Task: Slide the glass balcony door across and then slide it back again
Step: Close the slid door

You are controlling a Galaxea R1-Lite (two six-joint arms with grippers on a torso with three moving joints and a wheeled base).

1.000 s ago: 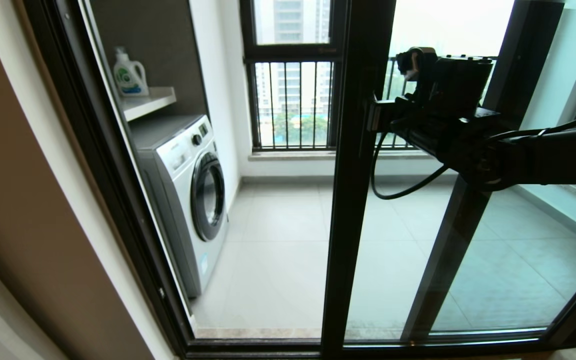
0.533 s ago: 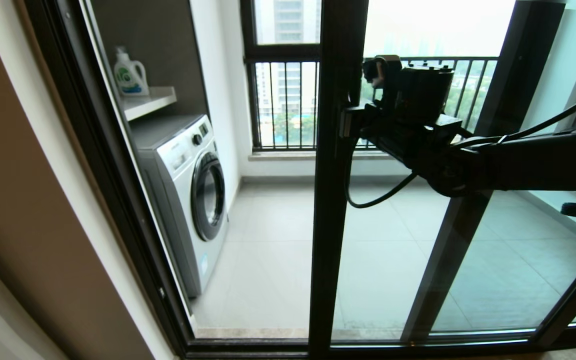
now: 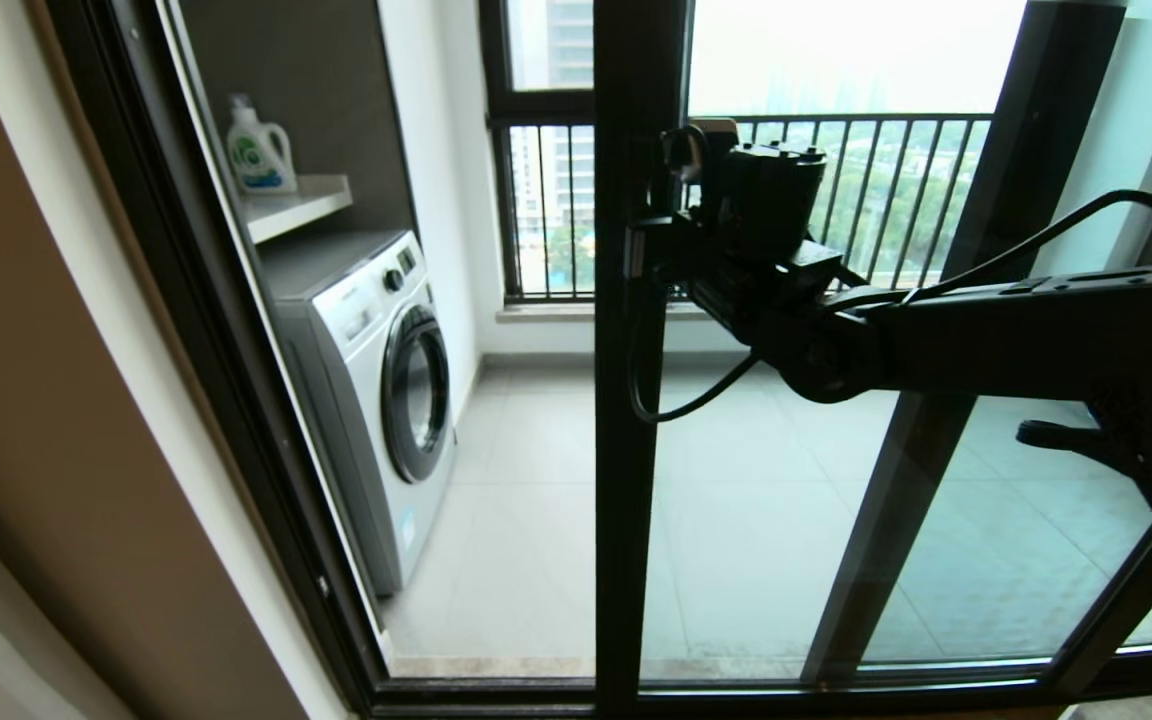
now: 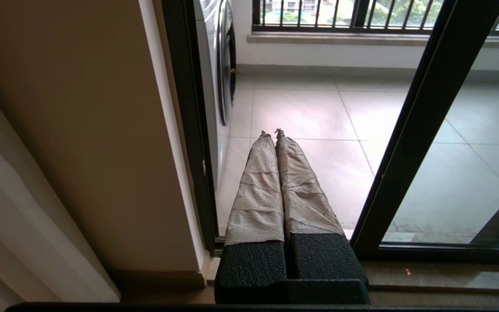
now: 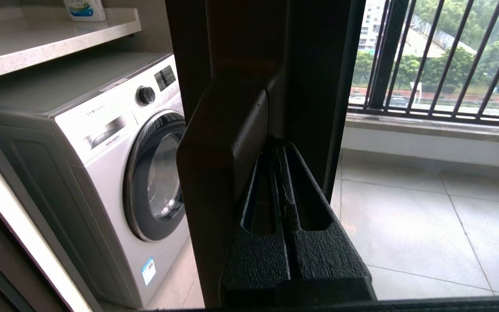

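The glass balcony door (image 3: 626,470) stands partly across the opening, its black leading upright near the middle of the head view. My right gripper (image 3: 650,246) is shut, its tips pressed against that upright right beside the small black handle (image 3: 635,252). In the right wrist view the shut gripper (image 5: 277,148) sits in the corner between the handle block (image 5: 221,164) and the upright (image 5: 249,39). My left gripper (image 4: 273,133) is shut and empty, parked low near the sill, with the door's upright (image 4: 422,108) to its side. It does not show in the head view.
A white washing machine (image 3: 376,390) stands on the balcony's left under a shelf (image 3: 296,205) with a detergent bottle (image 3: 259,150). The black jamb (image 3: 226,350) and beige wall (image 3: 66,400) bound the opening. A second black-framed panel (image 3: 936,450) and a railed window (image 3: 561,210) lie behind.
The door's leading upright has slid leftward, narrowing the gap toward the jamb. My right gripper moved left with it, staying against the handle.
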